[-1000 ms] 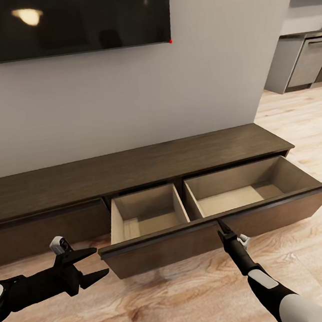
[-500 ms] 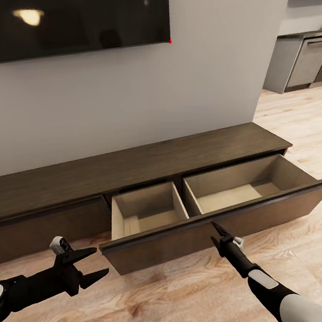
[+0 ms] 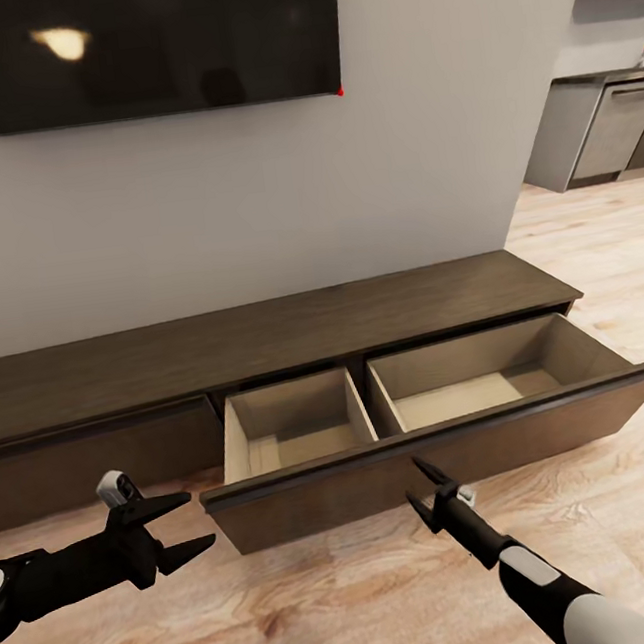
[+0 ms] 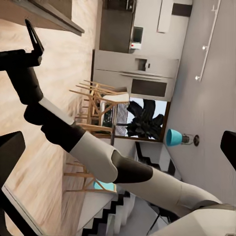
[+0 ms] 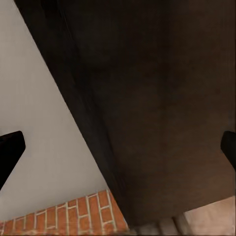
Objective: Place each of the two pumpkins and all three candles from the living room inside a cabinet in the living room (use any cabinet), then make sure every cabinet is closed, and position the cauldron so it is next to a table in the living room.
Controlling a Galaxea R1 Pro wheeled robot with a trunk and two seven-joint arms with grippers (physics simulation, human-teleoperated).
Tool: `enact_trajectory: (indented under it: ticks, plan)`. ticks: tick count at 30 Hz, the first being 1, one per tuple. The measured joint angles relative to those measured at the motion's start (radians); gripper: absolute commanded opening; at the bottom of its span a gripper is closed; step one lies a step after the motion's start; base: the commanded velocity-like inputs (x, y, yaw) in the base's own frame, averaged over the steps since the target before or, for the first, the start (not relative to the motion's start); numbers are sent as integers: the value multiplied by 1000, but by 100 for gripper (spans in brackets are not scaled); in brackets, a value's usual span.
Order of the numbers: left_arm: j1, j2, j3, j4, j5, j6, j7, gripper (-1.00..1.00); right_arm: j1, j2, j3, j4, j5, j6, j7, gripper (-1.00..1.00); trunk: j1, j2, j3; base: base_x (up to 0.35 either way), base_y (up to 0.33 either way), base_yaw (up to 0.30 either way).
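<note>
Wood floor point(image 3: 326, 604), cabinet point(image 3: 263, 334) drawer point(image 3: 428, 450) pulled out, right hand point(image 3: 421, 486) beside it, spread unclear, left hand point(image 3: 186, 525) wide.

A dark television point(image 3: 137, 47) hangs on the pale grey wall point(image 3: 247, 200). Light wood floor point(image 3: 295, 597) runs rightward toward grey kitchen cupboards point(image 3: 600, 127). Wooden chairs point(image 4: 96, 105) stand near a tall grey refrigerator point(image 4: 137, 73).

Head view: high, facing down onto cabinet point(image 3: 264, 344). Right wrist view: close against its dark front point(image 5: 162, 98). Left wrist view: across room, sharing right arm point(image 4: 88, 152).
</note>
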State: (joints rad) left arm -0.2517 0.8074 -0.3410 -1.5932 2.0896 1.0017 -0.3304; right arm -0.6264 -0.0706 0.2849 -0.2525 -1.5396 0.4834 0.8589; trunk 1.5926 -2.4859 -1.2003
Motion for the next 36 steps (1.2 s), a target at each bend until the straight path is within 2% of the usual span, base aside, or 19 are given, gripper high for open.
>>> enact_trajectory:
  ticks: [3, 6, 8, 9, 12, 15, 21, 29, 32, 36]
  plan:
    - [0, 0, -1, 1, 0, 0, 1, 100, 22, -2, 42, 7, 19, 78, -3, 100, -11, 21, 9, 0, 0, 0]
    - [0, 1, -4, 1, -1, 0, 1, 100, 39, -2, 66, 46, 47, 114, -5, 100, -23, 42, 19, 0, 0, 0]
    - [0, 1, -6, 5, -2, 0, 1, 100, 45, -1, 100, 97, 101, 131, -6, 100, -31, 56, 25, 0, 0, 0]
    - [-1, 1, -6, 6, -2, 0, 2, 100, 45, -1, 108, 104, 114, 133, -6, 100, -35, 63, 28, 0, 0, 0]
    - [0, 3, -9, 8, -4, 0, 3, 100, 48, -1, 161, 125, 216, 136, -4, 100, -46, 84, 38, 0, 0, 0]
    - [0, 3, -10, 9, -3, 0, 3, 100, 48, -2, 176, 127, 262, 128, 5, 100, -58, 105, 47, 0, 0, 0]
    - [0, 3, -10, 9, -5, 0, 3, 100, 48, -4, 180, 130, 278, 68, 18, 100, -81, 147, 66, 0, 0, 0]
    - [0, 3, -12, 9, -7, 0, 3, 100, 49, -4, 181, 133, 278, 43, 18, 100, -111, 203, 91, 0, 0, 0]
    - [0, 3, -12, 9, -8, 0, 3, 100, 50, -4, 181, 139, 280, 13, 18, 100, -123, 224, 100, 0, 0, 0]
    - [0, 3, -12, 9, -8, 0, 3, 100, 50, -4, 189, 141, 304, 3, 20, 100, -138, 252, 113, 0, 0, 0]
